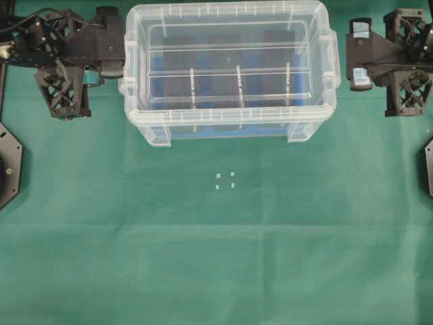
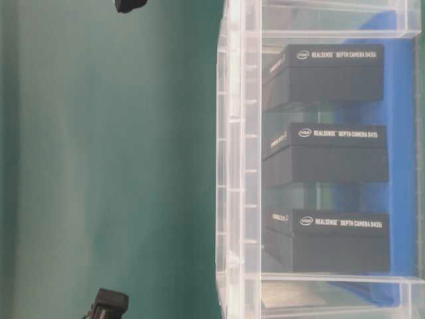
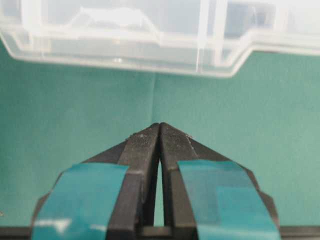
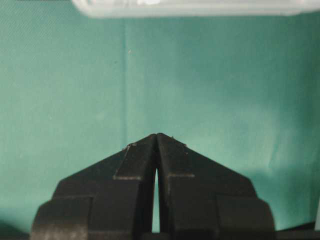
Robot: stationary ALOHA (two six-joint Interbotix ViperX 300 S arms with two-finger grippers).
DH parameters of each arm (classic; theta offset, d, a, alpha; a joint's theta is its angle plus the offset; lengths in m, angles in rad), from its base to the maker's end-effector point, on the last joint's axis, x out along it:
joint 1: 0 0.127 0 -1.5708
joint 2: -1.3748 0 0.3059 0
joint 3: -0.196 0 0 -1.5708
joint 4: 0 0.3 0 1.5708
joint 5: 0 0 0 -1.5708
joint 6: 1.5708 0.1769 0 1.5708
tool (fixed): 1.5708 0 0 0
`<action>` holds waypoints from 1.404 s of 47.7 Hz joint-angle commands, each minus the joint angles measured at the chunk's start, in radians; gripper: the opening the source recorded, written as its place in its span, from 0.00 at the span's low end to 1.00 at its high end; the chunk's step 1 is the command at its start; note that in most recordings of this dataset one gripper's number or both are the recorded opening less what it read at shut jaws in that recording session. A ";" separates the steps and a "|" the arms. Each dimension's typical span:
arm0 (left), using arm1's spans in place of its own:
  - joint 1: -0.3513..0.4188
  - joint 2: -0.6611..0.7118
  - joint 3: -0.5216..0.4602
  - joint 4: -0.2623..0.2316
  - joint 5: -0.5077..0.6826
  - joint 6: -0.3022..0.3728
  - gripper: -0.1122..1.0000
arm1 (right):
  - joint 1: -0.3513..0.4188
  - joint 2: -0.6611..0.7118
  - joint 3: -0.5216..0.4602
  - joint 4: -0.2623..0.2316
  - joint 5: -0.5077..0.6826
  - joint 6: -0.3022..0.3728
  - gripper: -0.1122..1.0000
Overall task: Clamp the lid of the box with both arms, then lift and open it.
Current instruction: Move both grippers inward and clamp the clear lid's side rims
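Observation:
The clear box [image 1: 223, 130] stands at the back middle of the green cloth, with the clear lid [image 1: 230, 35] lying flat on top of it. Three black blocks [image 2: 325, 153] rest on its blue bottom. My left gripper [image 1: 112, 68], banded with teal tape, sits just off the box's left end. It is shut with nothing held [image 3: 159, 125], and the box's rim [image 3: 125, 40] lies ahead of its tips. My right gripper [image 1: 353, 57] waits off the right end, a little apart from the box. It is also shut and empty [image 4: 157, 135], with the clear rim [image 4: 190, 7] far ahead.
Green cloth [image 1: 223, 257] covers the table in front of the box. Several small white marks [image 1: 224, 179] sit on it near the middle. Black base plates [image 1: 7, 166] [image 1: 429, 169] stick in at the left and right edges.

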State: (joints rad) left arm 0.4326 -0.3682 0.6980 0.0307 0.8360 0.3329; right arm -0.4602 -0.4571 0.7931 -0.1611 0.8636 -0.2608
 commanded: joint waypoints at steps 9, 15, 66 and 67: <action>0.003 0.028 -0.040 -0.002 -0.011 0.003 0.11 | -0.002 0.055 -0.058 -0.003 -0.061 -0.006 0.10; 0.003 0.049 -0.046 -0.002 -0.029 0.003 0.11 | -0.002 0.095 -0.075 -0.006 -0.095 -0.008 0.10; 0.003 0.160 -0.126 -0.005 -0.086 0.044 0.11 | 0.028 0.193 -0.150 0.000 -0.156 -0.003 0.10; 0.002 0.160 -0.126 -0.005 -0.086 0.044 0.11 | 0.029 0.193 -0.150 0.000 -0.156 -0.003 0.10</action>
State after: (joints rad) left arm 0.4403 -0.2117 0.6259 0.0322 0.7655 0.3820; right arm -0.4617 -0.2746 0.6903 -0.1687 0.7348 -0.2730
